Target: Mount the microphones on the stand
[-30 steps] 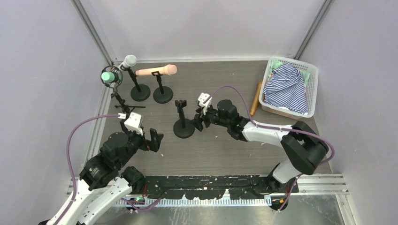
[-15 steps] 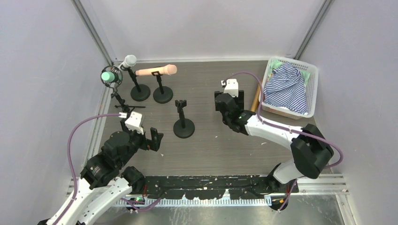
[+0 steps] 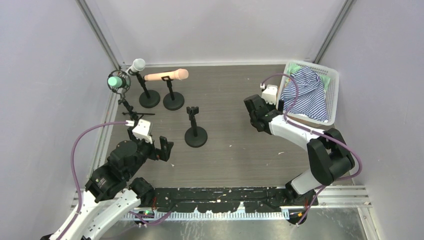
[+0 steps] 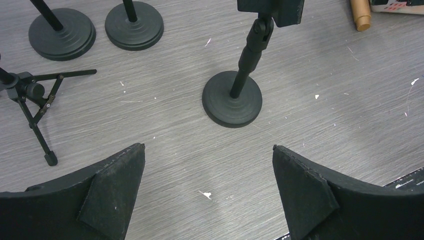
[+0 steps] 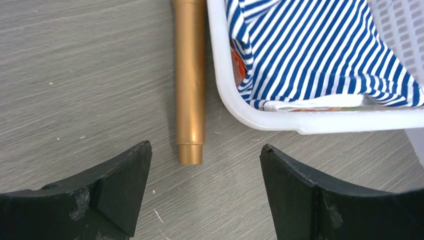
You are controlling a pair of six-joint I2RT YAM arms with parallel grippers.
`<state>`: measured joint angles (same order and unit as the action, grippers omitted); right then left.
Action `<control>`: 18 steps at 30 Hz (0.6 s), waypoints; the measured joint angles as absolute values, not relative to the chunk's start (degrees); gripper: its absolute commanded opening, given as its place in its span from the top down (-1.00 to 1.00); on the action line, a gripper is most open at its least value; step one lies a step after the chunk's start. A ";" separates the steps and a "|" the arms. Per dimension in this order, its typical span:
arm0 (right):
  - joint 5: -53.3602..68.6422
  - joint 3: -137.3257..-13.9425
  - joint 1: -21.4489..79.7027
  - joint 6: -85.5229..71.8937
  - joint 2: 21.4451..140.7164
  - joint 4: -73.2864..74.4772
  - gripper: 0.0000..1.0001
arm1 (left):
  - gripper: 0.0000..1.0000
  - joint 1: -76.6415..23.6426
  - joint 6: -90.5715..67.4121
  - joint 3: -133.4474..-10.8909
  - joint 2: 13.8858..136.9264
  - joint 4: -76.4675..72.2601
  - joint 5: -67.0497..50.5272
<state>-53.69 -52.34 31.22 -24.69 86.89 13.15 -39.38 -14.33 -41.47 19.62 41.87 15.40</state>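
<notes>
Hovering with its fingers spread wide, the right claw (image 5: 205,155) frames the near end of the golden-brown microphone (image 5: 190,75), which lies flat on the surface (image 5: 75,75) just beside the white basket (image 5: 220,65) holding a striped cloth (image 5: 310,45). The left claw (image 4: 207,160) is also wide and holds nothing, with 1 bare stand (image 4: 232,97) ahead of it. The mint green microphone (image 3: 116,80), white microphone (image 3: 136,65) and peach-pink microphone (image 3: 167,75) are mounted upright or tilted at the far left of the surface.
</notes>
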 measured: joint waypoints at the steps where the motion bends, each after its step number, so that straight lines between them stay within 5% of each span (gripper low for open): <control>1: -53.15 -52.01 30.48 -25.32 86.89 13.56 -0.68 | -0.99 -39.38 -14.33 -41.47 19.62 41.87 15.40; 18: -42.13 -51.83 20.99 -29.91 89.56 16.58 -0.67 | -0.99 -39.38 -14.33 -41.47 19.59 41.87 15.42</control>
<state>-42.13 -51.83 20.99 -29.91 89.56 16.58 -39.38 -14.33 -41.47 19.59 41.87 15.42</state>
